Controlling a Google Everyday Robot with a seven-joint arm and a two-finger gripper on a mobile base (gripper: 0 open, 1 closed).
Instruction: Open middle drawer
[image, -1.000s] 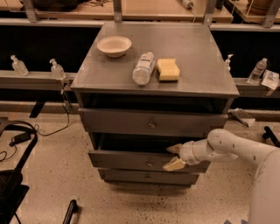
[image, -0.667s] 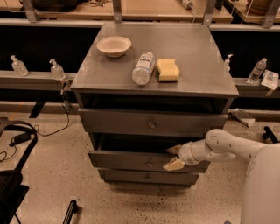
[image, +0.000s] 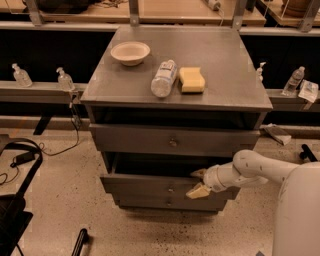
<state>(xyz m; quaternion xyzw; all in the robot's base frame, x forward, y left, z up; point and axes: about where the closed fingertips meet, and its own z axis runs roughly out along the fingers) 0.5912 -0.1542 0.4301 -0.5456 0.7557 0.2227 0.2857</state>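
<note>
Middle drawer (image: 145, 185), lower centre of frame, sits partway out, so I'd say we're mid-pull. The claw (image: 199, 182) is at the right end of its front, spread, not clamped on anything. The arm comes in low from the lower right, roughly level. Next move: hook the front and pull straight out.

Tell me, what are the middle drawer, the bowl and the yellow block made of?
The middle drawer, with the gripper at its right end, looks like painted metal: flat matte grey. The bowl: smooth pale cream, maybe plastic or ceramic. The yellow block: likely foam sponge, with soft rounded edges.
</note>
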